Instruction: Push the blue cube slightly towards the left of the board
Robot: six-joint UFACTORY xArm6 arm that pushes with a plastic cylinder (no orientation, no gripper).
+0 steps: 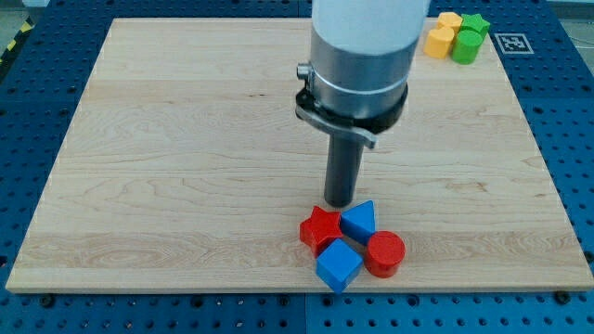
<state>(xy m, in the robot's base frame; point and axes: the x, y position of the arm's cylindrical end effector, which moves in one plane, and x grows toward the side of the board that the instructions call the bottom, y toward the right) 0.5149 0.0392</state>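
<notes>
The blue cube (338, 265) sits near the board's bottom edge, at the bottom of a tight cluster. A red star block (320, 229) touches it at the upper left. A blue triangular block (359, 222) lies just above it. A red cylinder (385, 254) touches it on the right. My tip (340, 203) is the lower end of the dark rod. It stands just above the cluster, close to the red star and the blue triangular block, and apart from the blue cube.
The wooden board (186, 139) lies on a blue pegboard table. At the view's top right corner stand yellow blocks (443, 35) and green blocks (470, 41). The arm's grey body (360, 56) rises above the rod.
</notes>
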